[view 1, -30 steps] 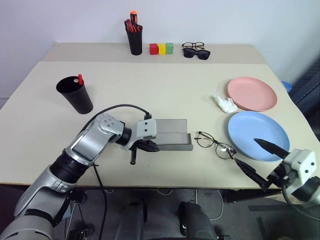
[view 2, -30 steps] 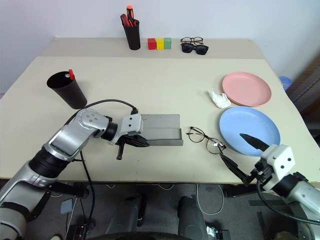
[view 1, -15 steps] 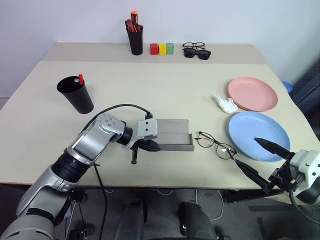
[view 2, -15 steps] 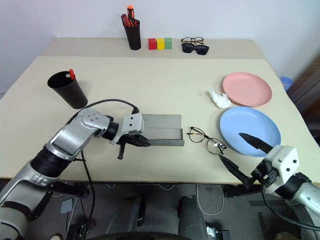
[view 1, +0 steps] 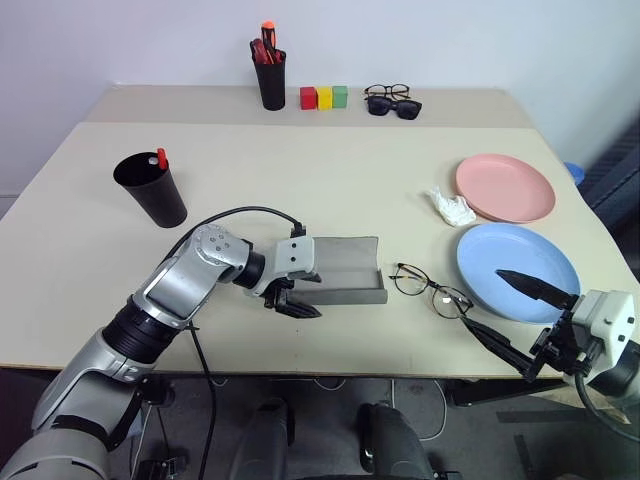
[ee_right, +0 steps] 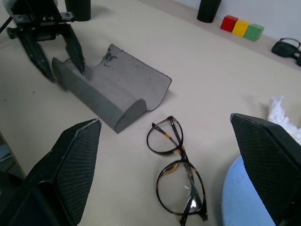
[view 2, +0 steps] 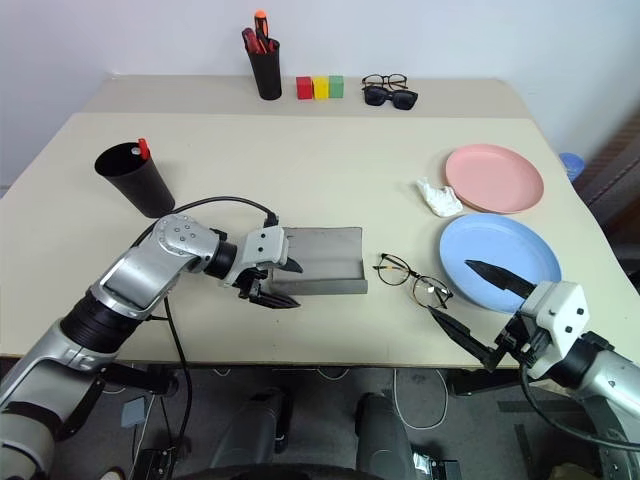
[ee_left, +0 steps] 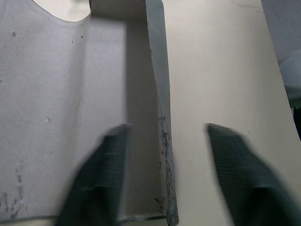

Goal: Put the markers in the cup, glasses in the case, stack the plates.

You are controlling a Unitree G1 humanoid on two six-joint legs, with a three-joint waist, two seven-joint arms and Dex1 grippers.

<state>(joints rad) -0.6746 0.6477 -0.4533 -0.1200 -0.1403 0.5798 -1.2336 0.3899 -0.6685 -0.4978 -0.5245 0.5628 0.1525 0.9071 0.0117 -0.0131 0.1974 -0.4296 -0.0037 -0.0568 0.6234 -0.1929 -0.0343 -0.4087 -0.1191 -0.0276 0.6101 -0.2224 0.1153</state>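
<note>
Beige table (view 1: 330, 190) against white wall (view 1: 480, 40); second table behind.

Open tabletop (view 1: 330, 190) between cup (view 1: 152, 190), plates (view 1: 505, 187)

A beige table (view 1: 330, 180) carries a black cup (view 1: 152, 190), an open grey case (view 1: 345, 268), wire glasses (view 1: 430, 288), a pink plate (view 1: 505, 187), a blue plate (view 1: 515, 265), white crumpled paper (view 1: 450, 207), a pen pot (view 1: 270, 80), three coloured blocks (view 1: 323, 97) and two more spectacles (view 1: 392, 101).
</note>
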